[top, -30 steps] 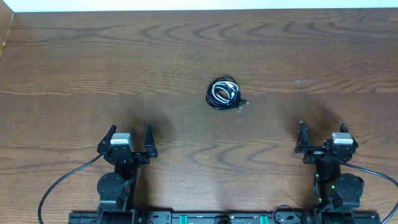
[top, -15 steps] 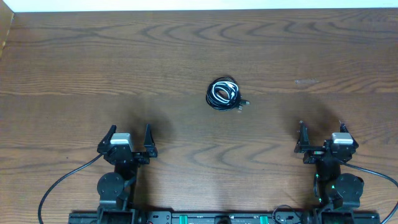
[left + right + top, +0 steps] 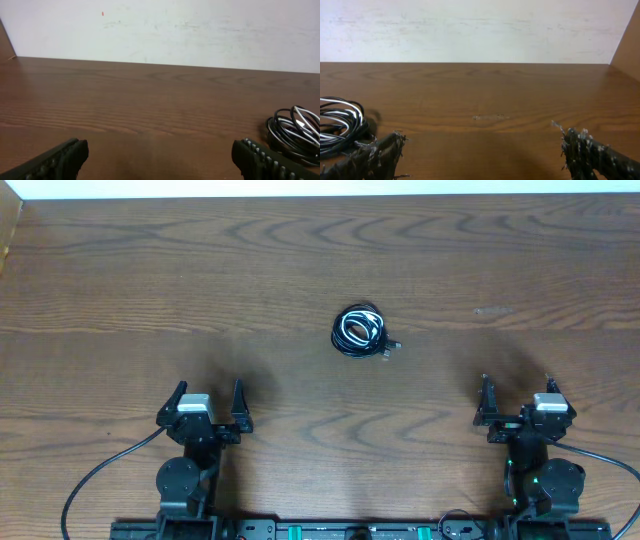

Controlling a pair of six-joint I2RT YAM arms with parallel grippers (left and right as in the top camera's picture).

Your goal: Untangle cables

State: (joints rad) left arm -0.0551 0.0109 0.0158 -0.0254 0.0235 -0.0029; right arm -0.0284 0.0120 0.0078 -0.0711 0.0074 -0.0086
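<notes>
Cables (image 3: 358,332) lie bundled on the table (image 3: 130,270), well apart from its edges.

cables (image 3: 358,331): black and white cords wound into one small round coil
plug ends: protrude at the coil's right side
position: flat on table (image 3: 150,300), near centre

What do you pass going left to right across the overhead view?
Left hand, open → cables, coiled in one bundle farther up the table → right hand, open.
</notes>
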